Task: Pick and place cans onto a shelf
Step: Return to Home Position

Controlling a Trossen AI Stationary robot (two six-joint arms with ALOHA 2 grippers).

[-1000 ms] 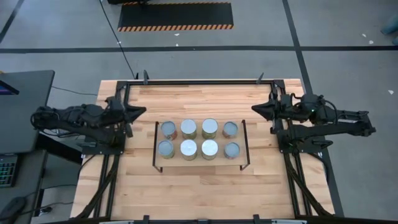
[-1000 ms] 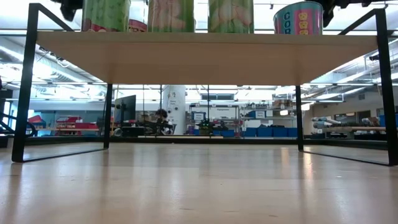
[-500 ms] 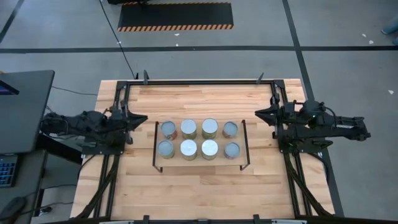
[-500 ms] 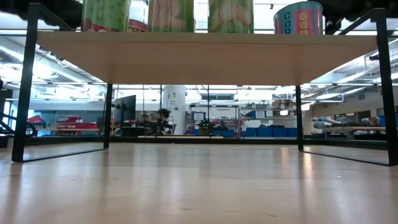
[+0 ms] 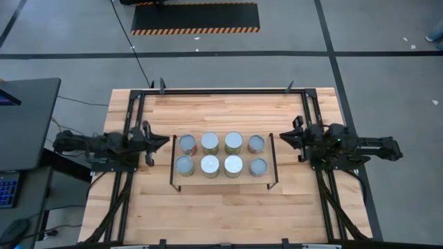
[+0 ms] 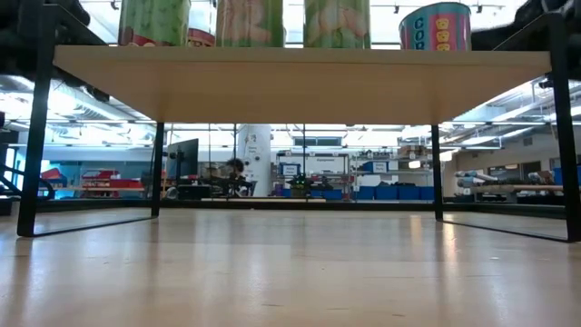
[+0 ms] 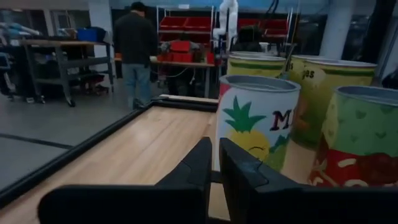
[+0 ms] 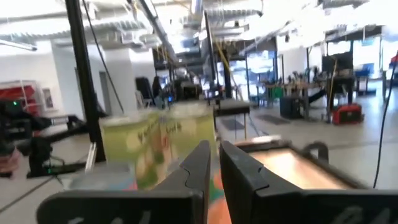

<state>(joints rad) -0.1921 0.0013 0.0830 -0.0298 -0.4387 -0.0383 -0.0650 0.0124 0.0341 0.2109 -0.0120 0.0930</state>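
Eight cans [image 5: 210,164] are sitting in two rows on the shelf [image 6: 300,84]; the left claw [image 5: 166,140] and right claw [image 5: 282,136] are hovering beside its ends, both pinched closed and empty.

Shelf [image 5: 221,181] sits mid-table [image 5: 221,214] w/ wide bare wood at its 12 and 6 o'clock, so approach from either side is open. Its top is packed w/ cans [image 5: 210,144], two rows of four standing close, leaving only thin strips of board at the 6 o'clock edge and the ends. At 9 o'clock the left gripper [image 5: 165,142] and at 3 o'clock the right gripper [image 5: 282,136], fingers pressed together, sit just beside the black frame ends [image 5: 270,162], narrowing those sides; low view shows open room under the shelf btwn the frame ends
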